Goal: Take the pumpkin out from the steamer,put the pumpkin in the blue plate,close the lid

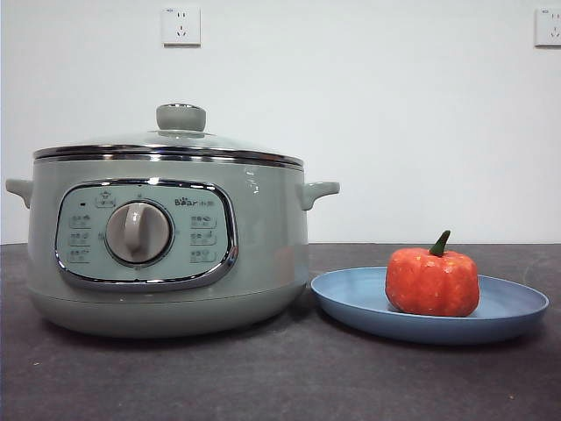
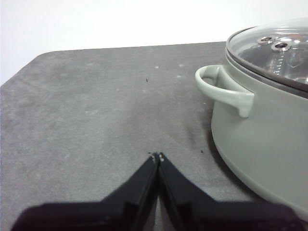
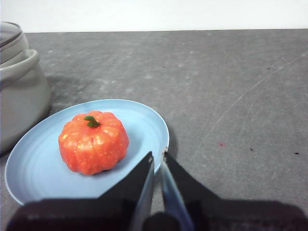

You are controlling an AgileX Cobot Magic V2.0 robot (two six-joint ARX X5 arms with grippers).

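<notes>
The pumpkin (image 1: 432, 281) (image 3: 94, 142) sits upright in the blue plate (image 1: 513, 307) (image 3: 33, 163), to the right of the steamer (image 1: 166, 254) (image 3: 19, 91). The lid (image 1: 175, 136) (image 2: 274, 53) rests on the steamer, knob up. My right gripper (image 3: 158, 155) is shut and holds nothing; it hovers back from the plate's edge, apart from the pumpkin. My left gripper (image 2: 156, 156) is shut and holds nothing, over the table beside the steamer's side handle (image 2: 219, 89). Neither gripper shows in the front view.
Everything stands on a dark grey table (image 1: 289, 377) (image 2: 86, 110). A white wall with two power sockets (image 1: 181, 25) rises behind it. The table's far edge and rounded corner (image 2: 38, 57) show in the left wrist view.
</notes>
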